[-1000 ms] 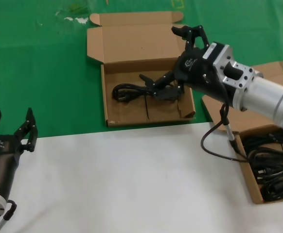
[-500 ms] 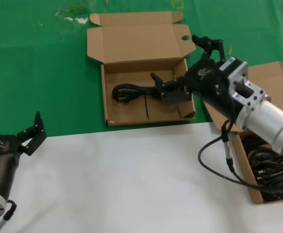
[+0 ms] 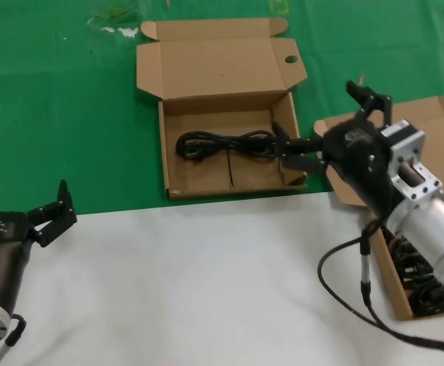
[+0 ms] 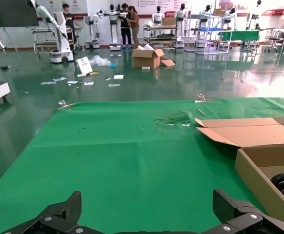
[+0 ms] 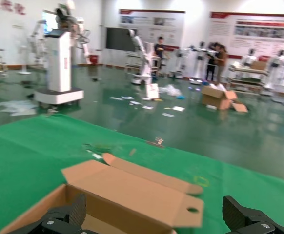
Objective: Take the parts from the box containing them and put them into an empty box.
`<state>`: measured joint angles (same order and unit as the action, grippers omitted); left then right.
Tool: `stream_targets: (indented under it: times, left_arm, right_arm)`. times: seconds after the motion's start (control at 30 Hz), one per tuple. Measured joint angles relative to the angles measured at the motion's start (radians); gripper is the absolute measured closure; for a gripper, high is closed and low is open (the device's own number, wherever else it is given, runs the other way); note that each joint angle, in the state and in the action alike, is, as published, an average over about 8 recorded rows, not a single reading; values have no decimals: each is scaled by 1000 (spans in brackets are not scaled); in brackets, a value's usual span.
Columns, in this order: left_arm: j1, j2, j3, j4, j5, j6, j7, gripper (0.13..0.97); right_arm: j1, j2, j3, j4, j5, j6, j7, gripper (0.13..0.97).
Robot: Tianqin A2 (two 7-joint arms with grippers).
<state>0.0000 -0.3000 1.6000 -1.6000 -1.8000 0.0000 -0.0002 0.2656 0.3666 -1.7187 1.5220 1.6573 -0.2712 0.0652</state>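
Observation:
The box with a round hole in its lid tab (image 3: 237,191) lies open at the middle back, with one coiled black cable (image 3: 222,143) inside. My right gripper (image 3: 314,109) hangs open and empty just right of that box, over the green cloth; its wrist view shows the lid (image 5: 132,192) between the open fingers (image 5: 69,210). At the right edge the plain box (image 3: 396,293) holds several black cables (image 3: 428,267), partly hidden by my right arm. My left gripper (image 4: 149,214) sits open and empty at the near left.
A green cloth (image 3: 69,114) covers the back of the table and a white surface (image 3: 207,282) covers the front. The plain box's lid (image 3: 432,114) lies open behind my right arm. A black cable (image 3: 344,267) loops down from the right wrist.
My right gripper has pulled out of the middle box and moved right toward the plain box, leaving the cable lying inside. The left gripper opened wider at the near left.

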Motion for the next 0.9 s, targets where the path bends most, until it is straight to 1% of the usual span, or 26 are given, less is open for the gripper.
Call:
stream_targets:
  times: [0.13, 0.4, 0.6, 0.9]
  left_arm:
    - [0, 0, 0, 0, 0, 0, 0, 172]
    - [0, 0, 0, 0, 0, 0, 0, 132]
    - [0, 0, 0, 0, 0, 0, 0, 132]
    - [0, 0, 0, 0, 0, 0, 0, 132]
  right_arm:
    - [-47, -12, 21, 14, 25, 48, -12, 129]
    - [-141, -35, 63, 41, 75, 143, -34, 129]
    - [-208, -52, 93, 61, 112, 212, -51, 129]
    - [-236, -59, 105, 69, 127, 241, -58, 129]
